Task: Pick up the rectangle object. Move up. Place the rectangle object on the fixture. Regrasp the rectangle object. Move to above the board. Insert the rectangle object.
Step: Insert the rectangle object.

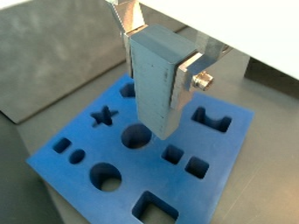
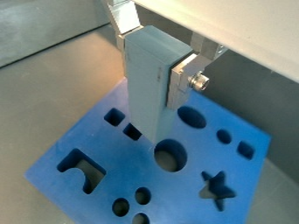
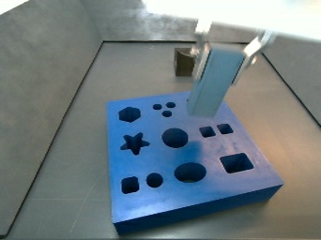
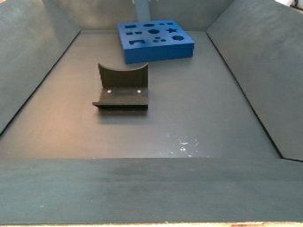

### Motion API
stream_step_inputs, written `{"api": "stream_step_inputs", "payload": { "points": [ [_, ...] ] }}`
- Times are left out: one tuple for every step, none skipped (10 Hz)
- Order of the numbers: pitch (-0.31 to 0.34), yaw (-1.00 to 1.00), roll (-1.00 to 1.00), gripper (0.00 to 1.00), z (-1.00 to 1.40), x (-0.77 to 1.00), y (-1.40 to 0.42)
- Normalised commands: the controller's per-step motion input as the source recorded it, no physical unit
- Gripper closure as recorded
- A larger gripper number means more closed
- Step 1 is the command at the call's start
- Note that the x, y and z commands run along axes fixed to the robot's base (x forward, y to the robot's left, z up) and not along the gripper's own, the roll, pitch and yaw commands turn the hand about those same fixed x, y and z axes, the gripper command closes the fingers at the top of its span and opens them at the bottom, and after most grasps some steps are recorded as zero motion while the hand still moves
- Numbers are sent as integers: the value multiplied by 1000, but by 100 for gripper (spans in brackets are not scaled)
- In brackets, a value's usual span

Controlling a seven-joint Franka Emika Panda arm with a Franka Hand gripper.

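Silver gripper (image 1: 160,48) fingers pinch the small grey-blue rectangle block (image 1: 156,83) upright, by its top end. It hangs over the big bright blue square board (image 1: 228,166) with many shaped holes, above its middle in both wrist views. The black U-shaped fixture (image 4: 120,88) sits on the grey floor (image 4: 178,124), apart from the board.

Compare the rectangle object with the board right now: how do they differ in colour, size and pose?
The rectangle object is pale grey-blue; the board is bright blue. The rectangle object is a narrow plain-faced block, while the board is a much larger slab full of shaped cut-outs. The rectangle object stands on end, clamped in the tool above the board, while the board lies flat on the floor. Both are smooth, straight-edged pieces.
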Motion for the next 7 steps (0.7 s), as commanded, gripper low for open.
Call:
{"api": "stream_step_inputs", "payload": {
  "points": [
    [277, 120, 174, 100, 734, 271, -166],
    [394, 103, 671, 100, 523, 494, -417],
    [486, 134, 471, 100, 23, 500, -477],
    [677, 169, 11, 100, -386, 500, -486],
    [666, 306, -231, 100, -483, 626, -237],
    [0, 0, -109, 100, 0, 0, 0],
    [11, 0, 0, 100, 0, 54, 0]
  ]
}}
